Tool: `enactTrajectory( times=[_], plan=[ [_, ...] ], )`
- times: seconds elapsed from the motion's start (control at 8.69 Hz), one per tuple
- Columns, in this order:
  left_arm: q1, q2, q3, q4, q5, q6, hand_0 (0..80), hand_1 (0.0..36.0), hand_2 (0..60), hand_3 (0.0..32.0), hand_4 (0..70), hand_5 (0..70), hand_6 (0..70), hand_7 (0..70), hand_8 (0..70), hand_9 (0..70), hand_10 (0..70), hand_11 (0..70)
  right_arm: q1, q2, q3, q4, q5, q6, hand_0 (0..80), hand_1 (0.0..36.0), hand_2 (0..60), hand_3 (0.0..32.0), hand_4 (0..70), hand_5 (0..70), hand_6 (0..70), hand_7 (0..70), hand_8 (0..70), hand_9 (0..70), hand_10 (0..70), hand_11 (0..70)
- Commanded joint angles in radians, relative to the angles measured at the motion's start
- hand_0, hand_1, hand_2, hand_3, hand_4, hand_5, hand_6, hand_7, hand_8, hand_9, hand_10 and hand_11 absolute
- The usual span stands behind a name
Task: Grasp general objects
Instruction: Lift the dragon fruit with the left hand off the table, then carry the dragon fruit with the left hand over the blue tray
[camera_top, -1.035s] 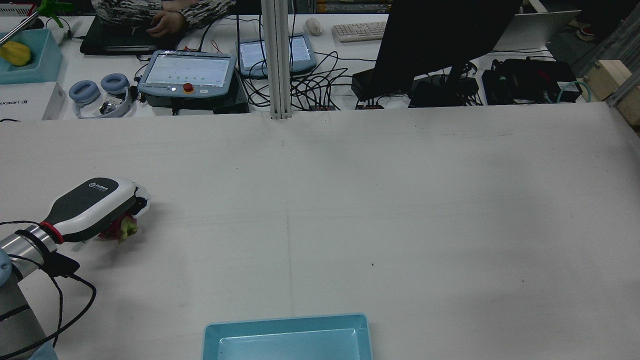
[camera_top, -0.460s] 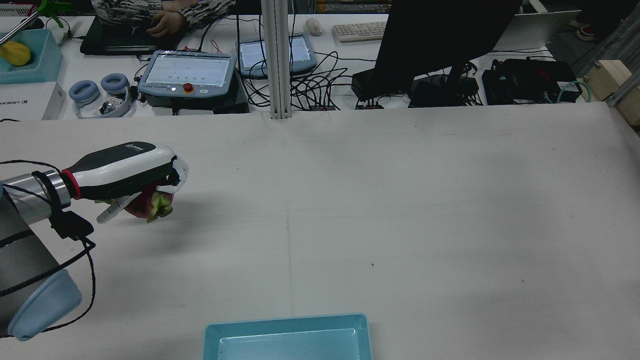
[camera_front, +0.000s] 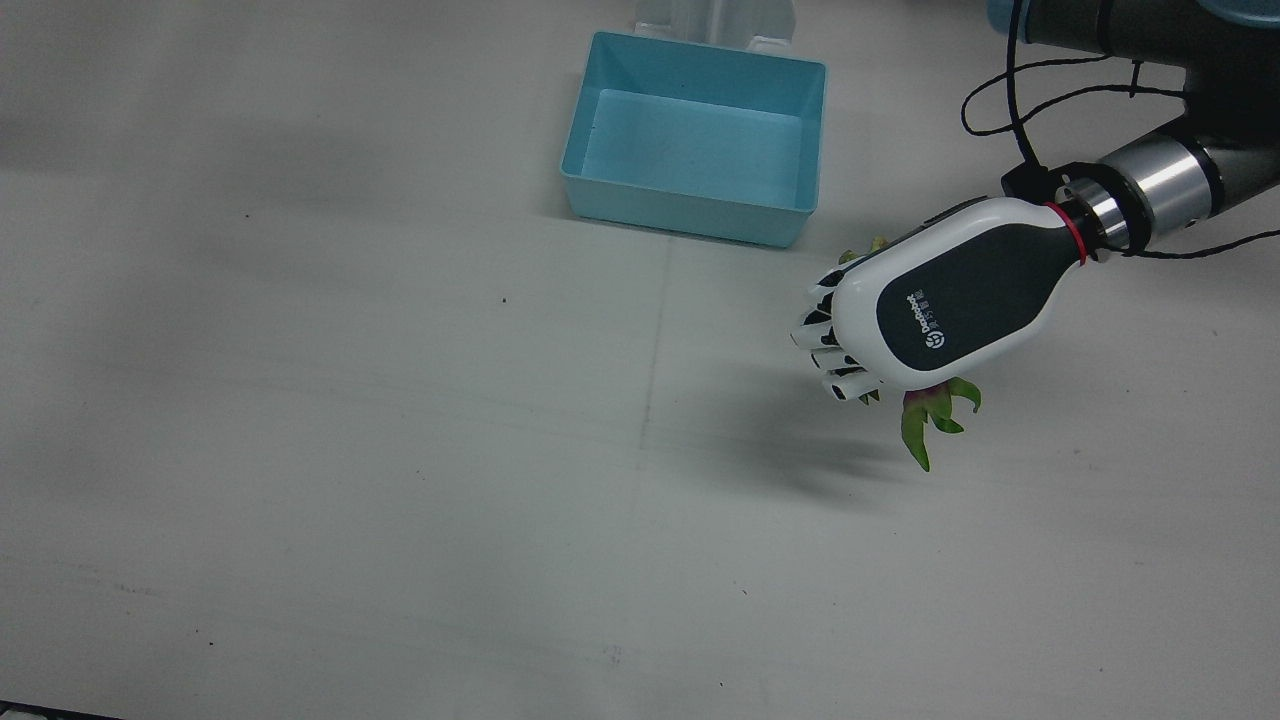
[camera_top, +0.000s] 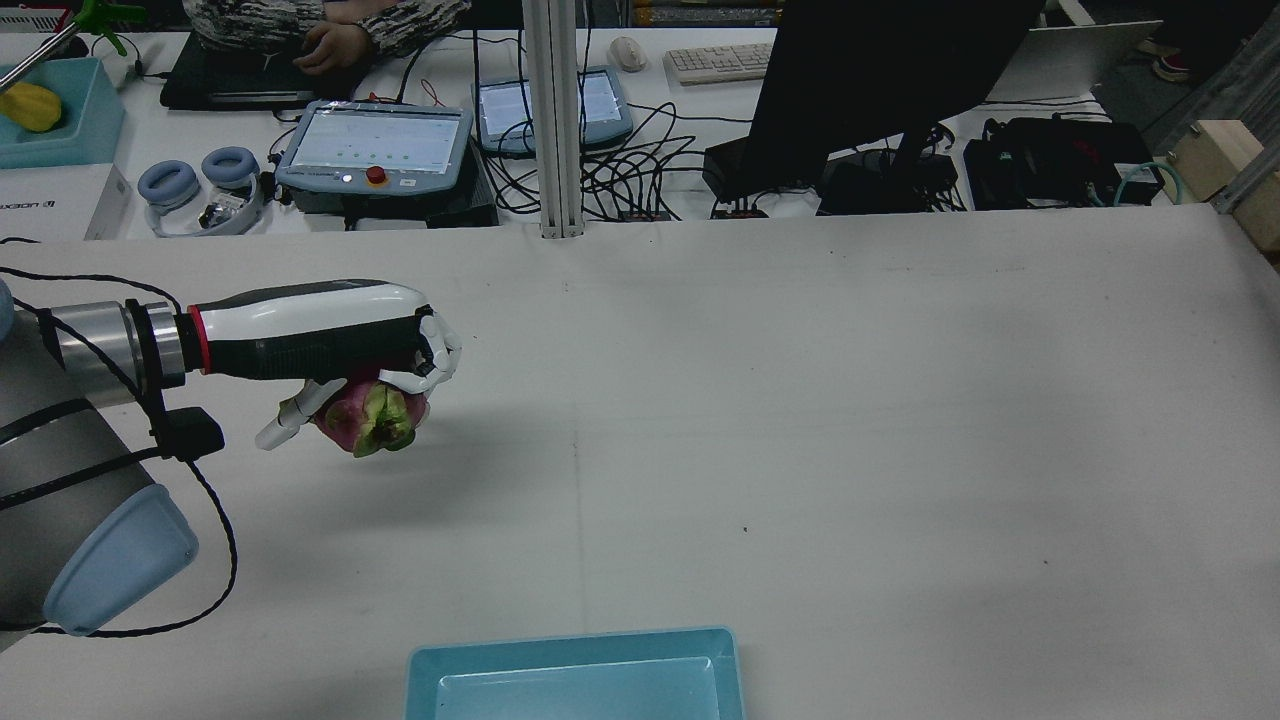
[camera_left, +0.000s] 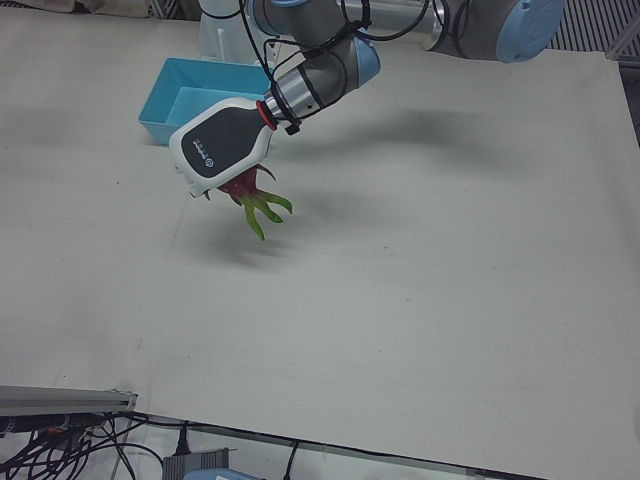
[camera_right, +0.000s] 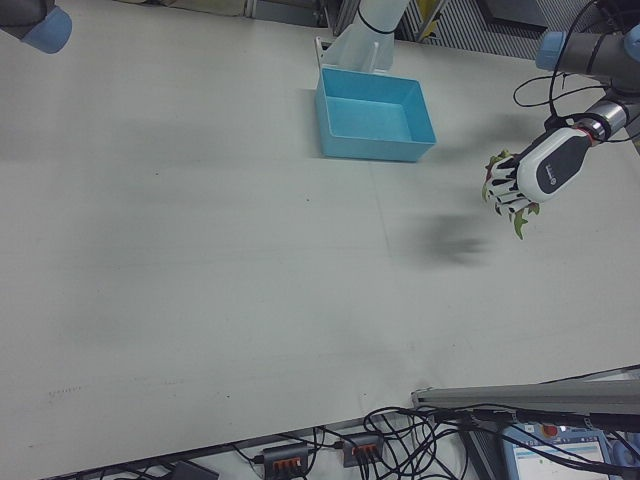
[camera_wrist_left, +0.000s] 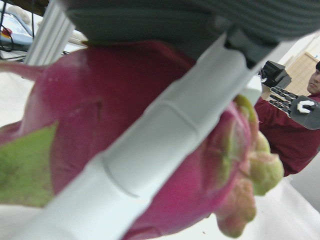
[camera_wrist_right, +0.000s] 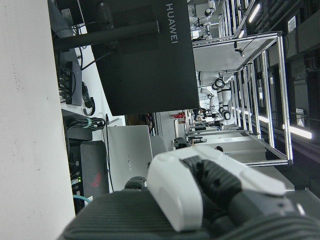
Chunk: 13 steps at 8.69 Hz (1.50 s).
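- The left hand (camera_top: 330, 345) is up off the counter (camera_top: 800, 400), palm down, with its fingers (camera_top: 435, 355) curled tight around a dragon fruit (camera_top: 370, 420).
- The fruit hangs under the palm, clear of the surface; its shadow falls on the counter below and to one side.
- From the front the fruit is mostly hidden by the back of the hand (camera_front: 945, 305); only its green leafy tips (camera_front: 930, 415) stick out from under the edge.
- In the left-front view those green tips (camera_left: 262, 207) point down and away from the hand (camera_left: 220, 150).
- In the left hand's own camera, a white finger (camera_wrist_left: 150, 150) crosses the pink skin of the fruit (camera_wrist_left: 100, 100), pressed right against it.
- A blue bin (camera_front: 695, 140) sits on the counter by the arm pedestals, near the hand but apart from it.
- The right hand (camera_wrist_right: 210, 185) shows in its own camera, as a few white and dark finger parts close up; I cannot tell whether it is spread or closed.
- Behind the counter, a monitor (camera_top: 880, 70) and a teach pendant (camera_top: 375, 145) stand on a cluttered desk.
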Motion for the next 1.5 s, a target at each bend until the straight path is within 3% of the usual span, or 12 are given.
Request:
enactTrajectory(
  times=[0.0, 0.35, 0.58, 1.15, 1.38],
  plan=[
    [0.108, 0.003, 0.001, -0.175, 0.063, -0.219, 80.0, 36.0, 60.0, 0.0, 70.0, 70.0, 70.0, 70.0, 70.0, 70.0, 70.0, 70.0, 0.0, 0.0, 0.0, 0.0, 0.0, 0.0, 0.0, 0.0, 0.0, 0.0, 0.0, 0.0, 0.0, 0.0, 0.0, 0.0, 0.0, 0.0],
    [0.246, 0.008, 0.0, -0.292, 0.063, -0.319, 80.0, 36.0, 60.0, 0.0, 70.0, 70.0, 70.0, 70.0, 70.0, 70.0, 70.0, 70.0, 0.0, 0.0, 0.0, 0.0, 0.0, 0.0, 0.0, 0.0, 0.0, 0.0, 0.0, 0.0, 0.0, 0.0, 0.0, 0.0, 0.0, 0.0],
    [0.367, -0.007, -0.017, -0.305, 0.058, -0.347, 80.0, 36.0, 60.0, 0.0, 70.0, 70.0, 70.0, 70.0, 70.0, 70.0, 70.0, 70.0, 0.0, 0.0, 0.0, 0.0, 0.0, 0.0, 0.0, 0.0, 0.0, 0.0, 0.0, 0.0, 0.0, 0.0, 0.0, 0.0, 0.0, 0.0],
    [0.438, -0.018, -0.062, -0.308, 0.046, -0.391, 80.0, 36.0, 60.0, 0.0, 70.0, 70.0, 70.0, 70.0, 70.0, 70.0, 70.0, 70.0, 0.0, 0.0, 0.0, 0.0, 0.0, 0.0, 0.0, 0.0, 0.0, 0.0, 0.0, 0.0, 0.0, 0.0, 0.0, 0.0, 0.0, 0.0],
    [0.444, -0.003, -0.05, -0.398, 0.051, -0.393, 80.0, 36.0, 60.0, 0.0, 70.0, 70.0, 70.0, 70.0, 70.0, 70.0, 70.0, 70.0, 0.0, 0.0, 0.0, 0.0, 0.0, 0.0, 0.0, 0.0, 0.0, 0.0, 0.0, 0.0, 0.0, 0.0, 0.0, 0.0, 0.0, 0.0]
  ],
)
